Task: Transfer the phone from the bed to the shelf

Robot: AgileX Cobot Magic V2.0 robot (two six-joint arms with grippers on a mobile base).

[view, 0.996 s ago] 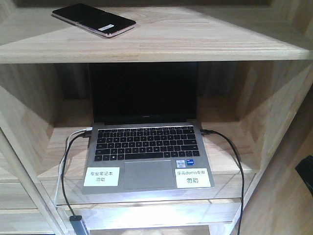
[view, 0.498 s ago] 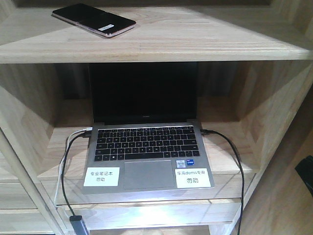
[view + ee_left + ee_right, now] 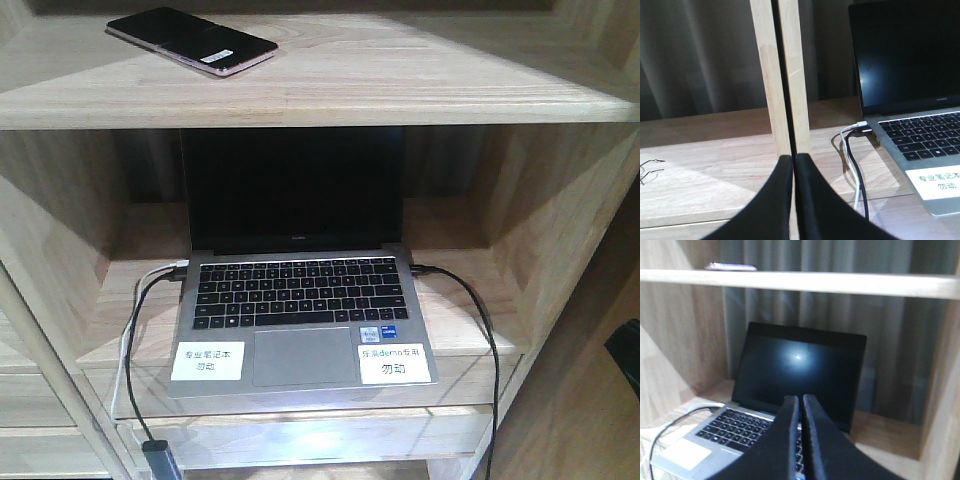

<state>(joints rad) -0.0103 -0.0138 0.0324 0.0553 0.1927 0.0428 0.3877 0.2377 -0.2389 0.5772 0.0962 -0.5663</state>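
Across the last second the front view has not altered: the phone [image 3: 191, 41] lies in the same spot at the upper left of the frame, flat on the top plank of the shelf [image 3: 400, 85], with no arm near it. I judge from this that the placing is done and only the withdrawal remains. The phone is a thin glossy black slab with a pinkish rim, its white sticker toward the right-hand end, set at a slant to the plank's front edge. Below it, in the middle of the frame, the open laptop [image 3: 300, 300] sits in the lower compartment. The left gripper [image 3: 792, 200] has its fingers pressed together around nothing; the right gripper [image 3: 800, 440] is likewise closed and empty, the phone showing at its view's upper left.
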